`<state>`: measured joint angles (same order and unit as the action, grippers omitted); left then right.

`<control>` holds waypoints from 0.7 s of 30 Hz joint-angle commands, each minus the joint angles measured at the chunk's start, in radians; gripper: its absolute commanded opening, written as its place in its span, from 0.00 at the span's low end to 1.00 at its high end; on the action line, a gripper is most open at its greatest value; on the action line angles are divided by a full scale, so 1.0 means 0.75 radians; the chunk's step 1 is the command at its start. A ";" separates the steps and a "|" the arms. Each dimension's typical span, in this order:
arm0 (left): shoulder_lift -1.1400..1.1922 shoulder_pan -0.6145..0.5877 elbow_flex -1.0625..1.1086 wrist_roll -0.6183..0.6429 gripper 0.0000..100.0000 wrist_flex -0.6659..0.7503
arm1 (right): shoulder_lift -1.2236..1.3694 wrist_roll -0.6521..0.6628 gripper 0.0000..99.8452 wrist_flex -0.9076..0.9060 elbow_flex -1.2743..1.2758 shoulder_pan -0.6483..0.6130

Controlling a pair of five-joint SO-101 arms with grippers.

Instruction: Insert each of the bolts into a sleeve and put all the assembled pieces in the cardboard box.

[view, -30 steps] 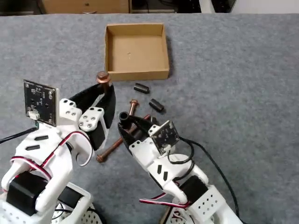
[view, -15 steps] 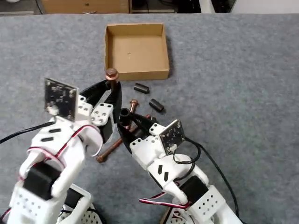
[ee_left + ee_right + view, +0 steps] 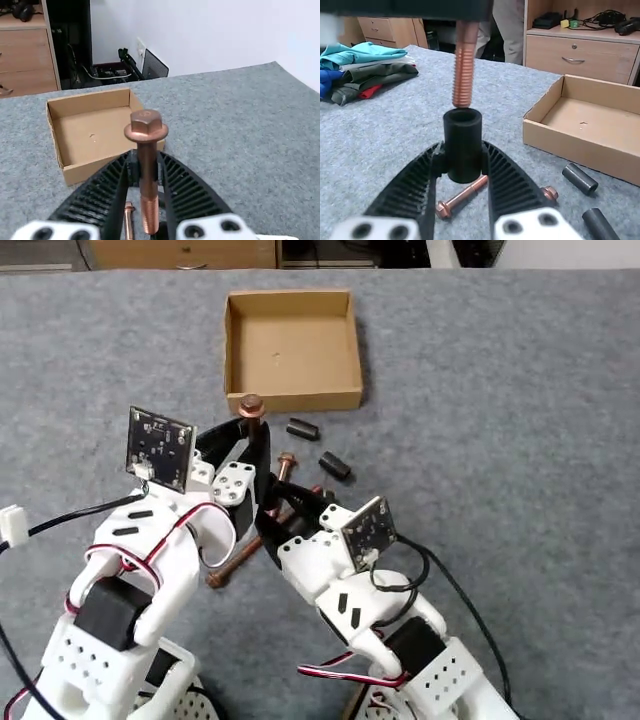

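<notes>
Copper flanged bolt is gripped upright, head up, in the left claw, which is closed on the shank. Short black cylindrical sleeve is clamped bore-up in the right claw. Threaded tip is seen just above the bore, not yet entered. Tip should be centred, bolt kept vertical, then lowered slowly while the sleeve is held firm. Open brown cardboard box is seen nearby on the grey felt surface.
</notes>
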<state>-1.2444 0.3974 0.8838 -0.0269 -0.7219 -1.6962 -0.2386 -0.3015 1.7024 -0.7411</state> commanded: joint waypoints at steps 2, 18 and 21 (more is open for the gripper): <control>-0.015 0.014 -0.012 0.031 0.02 0.031 | -0.005 -0.012 0.00 0.027 -0.003 0.026; -0.013 0.047 -0.012 0.049 0.02 0.010 | -0.005 -0.010 0.00 0.027 -0.003 0.026; -0.013 0.106 -0.035 0.049 0.02 -0.047 | -0.007 -0.010 0.00 0.027 -0.003 0.030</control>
<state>-1.2444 0.4327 0.8838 0.0023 -0.7373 -1.6962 -0.2386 -0.3015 1.7024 -0.7411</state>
